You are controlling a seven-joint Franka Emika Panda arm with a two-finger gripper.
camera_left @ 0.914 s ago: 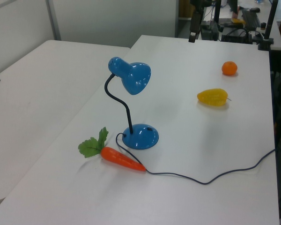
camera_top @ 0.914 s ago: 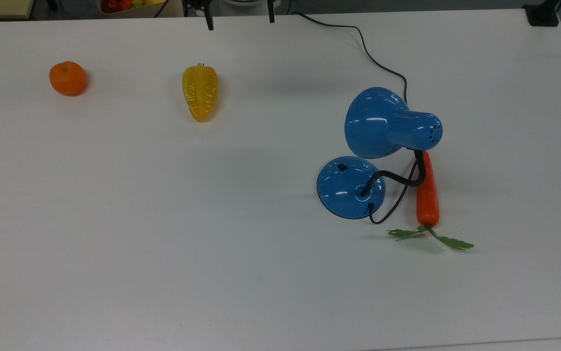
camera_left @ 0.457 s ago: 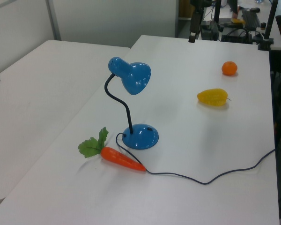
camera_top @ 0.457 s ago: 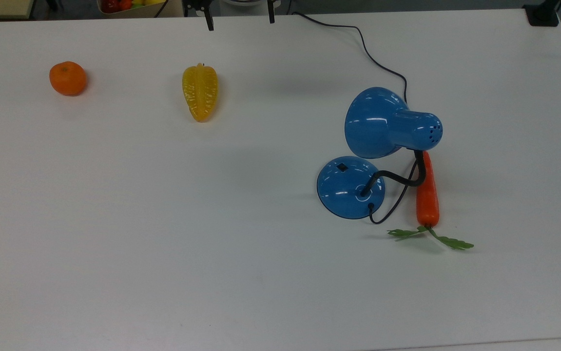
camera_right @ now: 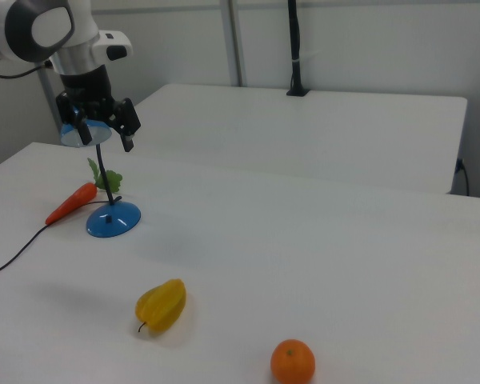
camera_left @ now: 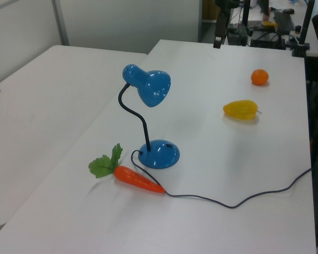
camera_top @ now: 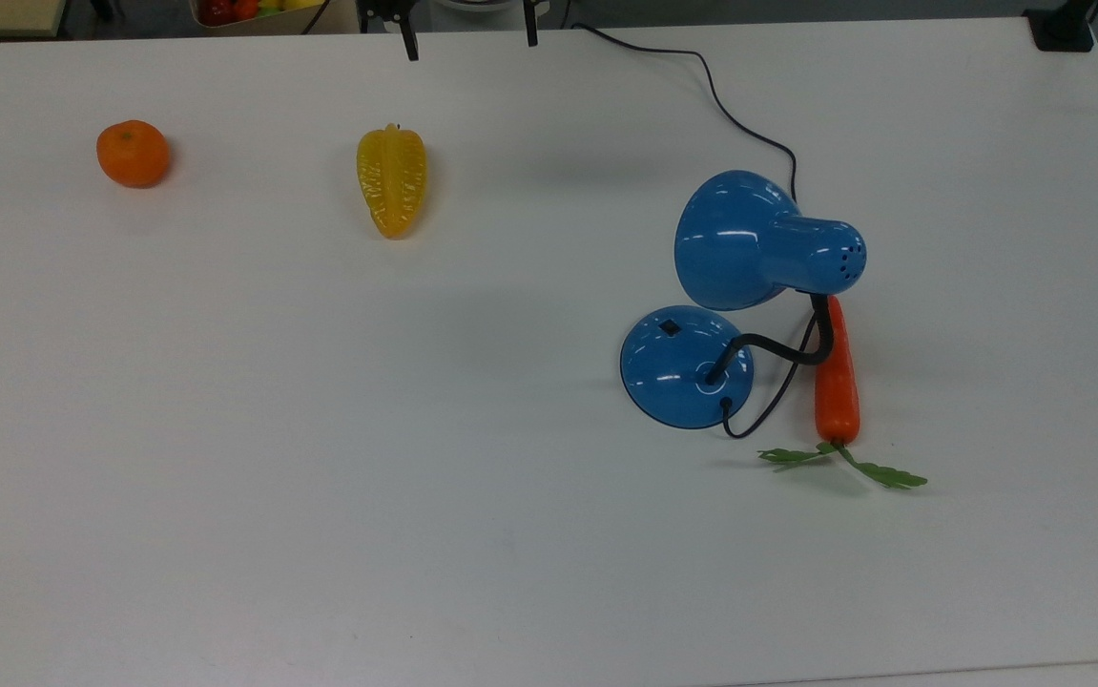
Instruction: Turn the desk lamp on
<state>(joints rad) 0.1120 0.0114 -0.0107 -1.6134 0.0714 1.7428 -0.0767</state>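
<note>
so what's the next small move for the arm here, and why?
Probably carry the open gripper from the table's far edge toward the desk lamp, above the black switch on its base. Nothing touches the lamp yet.

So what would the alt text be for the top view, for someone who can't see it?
A blue desk lamp stands on a white table with a carrot beside its base. A yellow starfruit and an orange lie apart from it; the open gripper hangs at the top edge.

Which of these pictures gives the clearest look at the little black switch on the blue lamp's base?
The top view: the switch faces up on the desk lamp base. The left view shows it only edge-on, as a dark spot; in the right view I cannot make it out.
</note>
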